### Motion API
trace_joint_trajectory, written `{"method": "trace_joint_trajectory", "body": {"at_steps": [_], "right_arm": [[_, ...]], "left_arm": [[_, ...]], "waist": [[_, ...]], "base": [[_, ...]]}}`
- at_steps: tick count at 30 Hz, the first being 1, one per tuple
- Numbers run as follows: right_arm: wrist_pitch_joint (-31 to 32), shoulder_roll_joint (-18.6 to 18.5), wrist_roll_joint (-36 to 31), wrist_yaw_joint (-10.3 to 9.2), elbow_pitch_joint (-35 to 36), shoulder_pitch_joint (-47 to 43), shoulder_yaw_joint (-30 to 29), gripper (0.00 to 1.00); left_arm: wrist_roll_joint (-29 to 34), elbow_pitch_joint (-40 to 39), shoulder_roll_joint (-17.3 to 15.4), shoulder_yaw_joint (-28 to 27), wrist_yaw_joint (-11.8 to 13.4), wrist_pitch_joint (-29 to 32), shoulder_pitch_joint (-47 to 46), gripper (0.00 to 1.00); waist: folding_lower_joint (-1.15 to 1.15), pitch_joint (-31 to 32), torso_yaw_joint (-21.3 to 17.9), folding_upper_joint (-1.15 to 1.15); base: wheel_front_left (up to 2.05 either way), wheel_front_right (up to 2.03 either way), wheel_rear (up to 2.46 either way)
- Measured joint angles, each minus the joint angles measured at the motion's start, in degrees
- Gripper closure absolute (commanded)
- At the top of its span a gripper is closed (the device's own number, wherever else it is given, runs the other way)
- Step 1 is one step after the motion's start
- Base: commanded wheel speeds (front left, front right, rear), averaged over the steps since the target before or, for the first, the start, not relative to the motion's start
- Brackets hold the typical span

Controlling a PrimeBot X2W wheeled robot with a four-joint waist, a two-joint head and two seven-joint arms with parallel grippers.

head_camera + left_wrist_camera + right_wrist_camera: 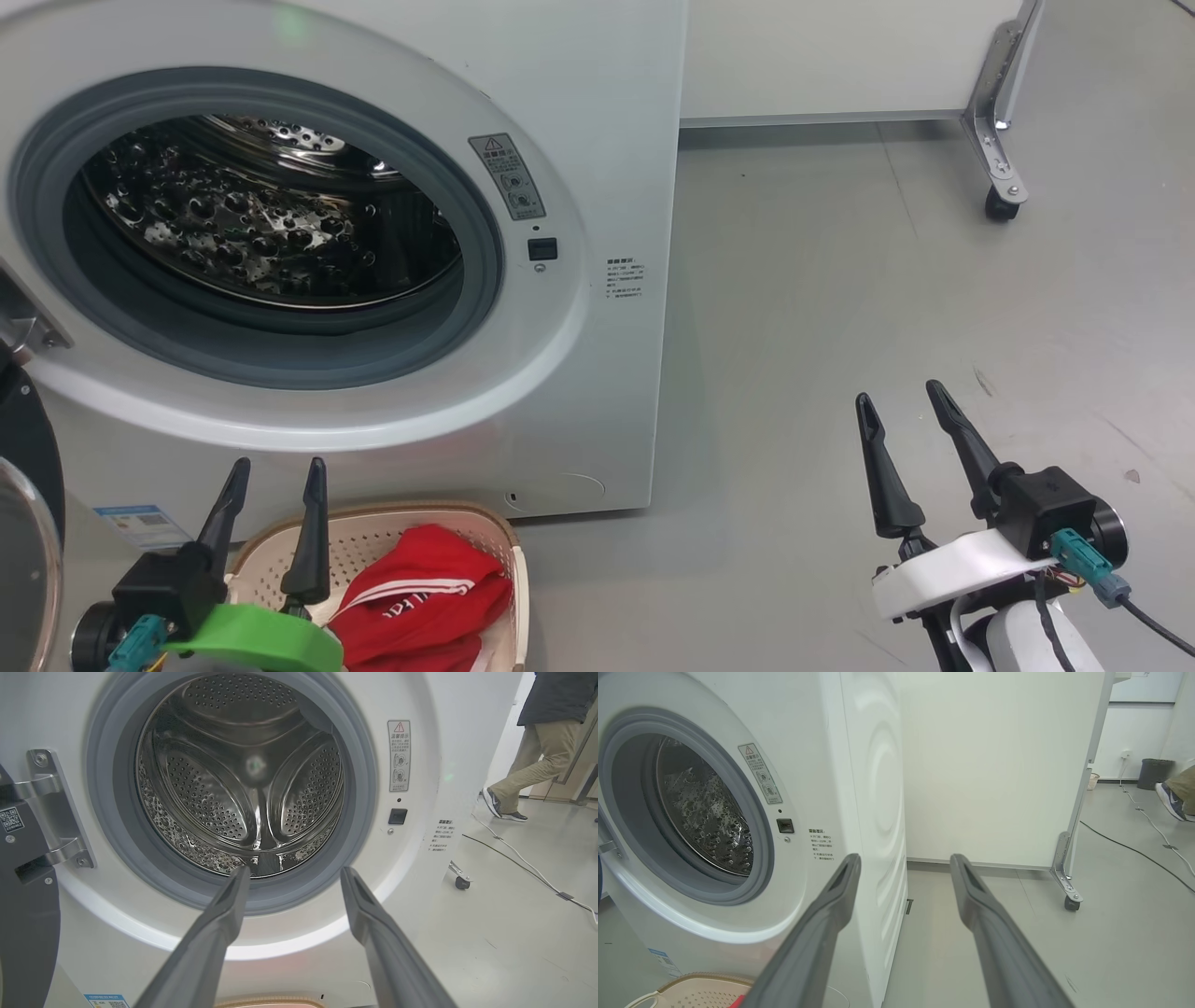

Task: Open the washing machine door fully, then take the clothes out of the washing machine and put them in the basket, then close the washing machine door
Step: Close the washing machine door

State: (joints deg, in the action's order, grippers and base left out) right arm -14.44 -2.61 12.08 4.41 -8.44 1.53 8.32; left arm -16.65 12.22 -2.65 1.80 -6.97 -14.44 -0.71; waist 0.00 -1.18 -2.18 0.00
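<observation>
- The washing machine [607,112], a big white front-loader, takes up the upper left of the head view; its steel drum [271,224] looks empty, so unloading seems done
- The washing machine door [28,439] is swung wide to the robot's left, black rim and glass at the frame edge, clear of the opening; closing it is probably what remains
- The basket [509,551] sits on the floor [840,280] just below the opening, a short drop from the drum
- The clothes [420,588], red with white stripes, lie heaped inside the basket
- The left gripper [280,464] hovers above the basket, fingers spread and empty
- The right gripper [898,392] hangs over bare floor to the right, fingers apart, holding nothing
</observation>
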Motion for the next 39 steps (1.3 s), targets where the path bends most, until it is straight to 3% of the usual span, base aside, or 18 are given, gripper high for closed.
{"method": "trace_joint_trajectory", "body": {"at_steps": [16,39], "right_arm": [[0.0,0.0,0.0,-0.01,0.2,-0.4,0.0,0.0],[0.0,0.0,0.1,-0.01,0.0,-0.4,0.2,0.0]], "left_arm": [[-0.2,-0.5,0.1,0.1,0.0,0.0,0.3,0.0],[0.6,-1.3,0.1,0.1,0.1,0.0,0.2,0.0]], "waist": [[0.0,-1.5,0.4,0.0],[0.0,-1.8,1.2,0.0]], "base": [[-0.68,0.68,0.0],[-1.28,1.28,0.0]]}}
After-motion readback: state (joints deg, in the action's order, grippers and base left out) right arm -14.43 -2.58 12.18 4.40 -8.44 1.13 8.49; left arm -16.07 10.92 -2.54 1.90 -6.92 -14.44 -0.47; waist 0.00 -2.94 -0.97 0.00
